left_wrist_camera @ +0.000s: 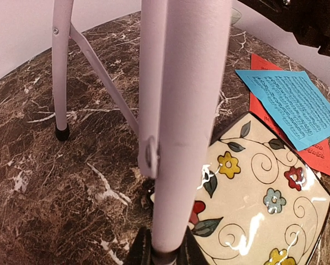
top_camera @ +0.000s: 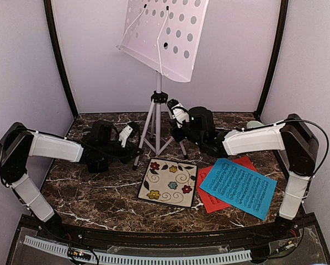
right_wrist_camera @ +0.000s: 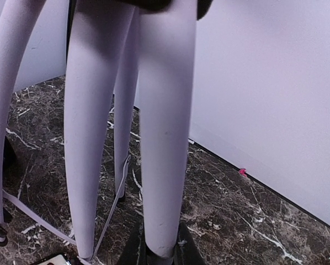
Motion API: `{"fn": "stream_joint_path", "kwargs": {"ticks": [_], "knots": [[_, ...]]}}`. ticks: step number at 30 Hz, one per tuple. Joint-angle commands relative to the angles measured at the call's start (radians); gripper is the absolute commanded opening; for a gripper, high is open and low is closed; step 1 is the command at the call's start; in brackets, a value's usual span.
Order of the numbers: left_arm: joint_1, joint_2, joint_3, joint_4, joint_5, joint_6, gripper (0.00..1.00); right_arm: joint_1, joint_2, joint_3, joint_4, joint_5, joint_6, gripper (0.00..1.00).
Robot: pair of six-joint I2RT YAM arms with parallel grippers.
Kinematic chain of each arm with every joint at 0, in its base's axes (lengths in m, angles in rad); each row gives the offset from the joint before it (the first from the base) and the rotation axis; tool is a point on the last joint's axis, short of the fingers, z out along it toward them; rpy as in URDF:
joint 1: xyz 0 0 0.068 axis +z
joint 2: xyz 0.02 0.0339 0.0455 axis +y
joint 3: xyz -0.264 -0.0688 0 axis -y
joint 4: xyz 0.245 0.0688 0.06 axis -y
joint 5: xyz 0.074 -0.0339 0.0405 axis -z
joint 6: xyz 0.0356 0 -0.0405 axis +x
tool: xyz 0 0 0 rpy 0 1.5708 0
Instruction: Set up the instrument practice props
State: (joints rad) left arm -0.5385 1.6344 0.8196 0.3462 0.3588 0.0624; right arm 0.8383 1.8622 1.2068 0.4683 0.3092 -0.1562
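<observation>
The left gripper was seen pinched onto the lower end of one white leg of the music stand, the leg filling the gap between its jaws. The right gripper was closed in the same way around another leg, close to its foot. Along the front edge of the marble table, bare surface was seen on the left side. The right side was taken up by the blue sheet, laid over the red sheet and stretched close to the table's right edge. The floral tile was placed at the centre, just in front of the tripod feet. Farther back, the stand was set upright at mid-table, its perforated desk tilted above both arms. A strip of marble was seen between the tripod and the back wall.
</observation>
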Motion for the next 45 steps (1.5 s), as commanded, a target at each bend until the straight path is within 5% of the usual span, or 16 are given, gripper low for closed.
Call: {"fn": "stream_joint_path", "kwargs": {"ticks": [1, 22, 45], "knots": [[0.050, -0.052, -0.063, -0.131, -0.150, -0.124, 0.00, -0.042, -0.101, -0.046, 0.020, 0.112, -0.027, 0.00], [0.057, -0.014, -0.104, -0.176, -0.186, -0.162, 0.00, -0.012, -0.184, -0.188, -0.041, 0.158, -0.042, 0.00], [0.187, 0.395, 0.390, -0.270, -0.154, -0.072, 0.00, -0.131, 0.061, 0.059, 0.107, 0.169, -0.137, 0.00]]}}
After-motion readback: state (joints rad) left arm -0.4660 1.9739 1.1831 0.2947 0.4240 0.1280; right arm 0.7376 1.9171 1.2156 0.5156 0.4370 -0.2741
